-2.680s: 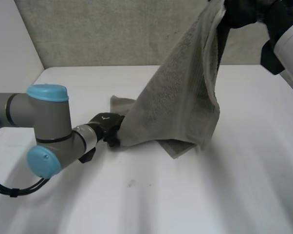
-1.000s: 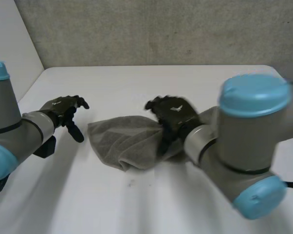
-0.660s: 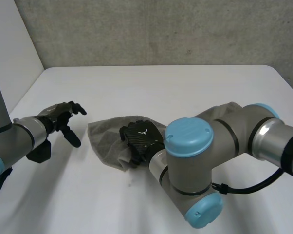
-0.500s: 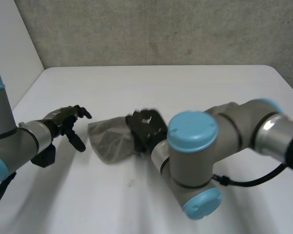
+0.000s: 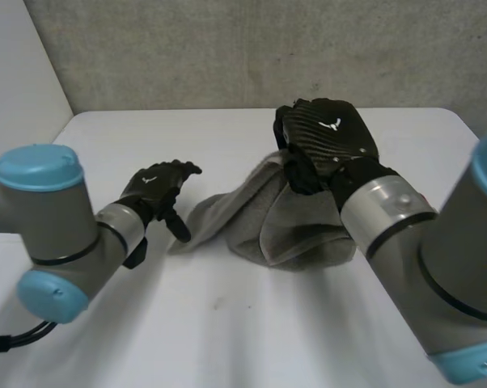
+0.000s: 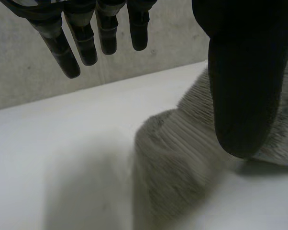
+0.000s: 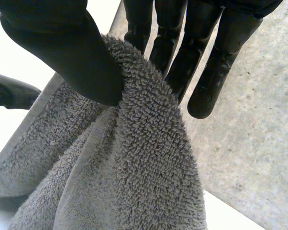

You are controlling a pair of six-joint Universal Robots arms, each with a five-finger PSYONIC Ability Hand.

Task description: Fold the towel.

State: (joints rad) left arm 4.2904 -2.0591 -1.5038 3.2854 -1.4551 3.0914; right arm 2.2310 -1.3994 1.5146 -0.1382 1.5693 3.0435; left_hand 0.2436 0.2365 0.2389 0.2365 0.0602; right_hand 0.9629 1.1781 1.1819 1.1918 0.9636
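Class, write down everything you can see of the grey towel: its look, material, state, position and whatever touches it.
The towel is grey terry cloth with a looped pile and a flat woven band along one edge. It is bunched and creased, not neatly folded. The right hand pinches a raised fold between thumb and fingers; the rest drapes down and lies on the white table. The left hand, open, is beside its low end; contact there cannot be judged.

table (image 5: 227,339): white, small dark speck (image 5: 218,305) near front | wall (image 5: 187,56): grey, rough, behind table
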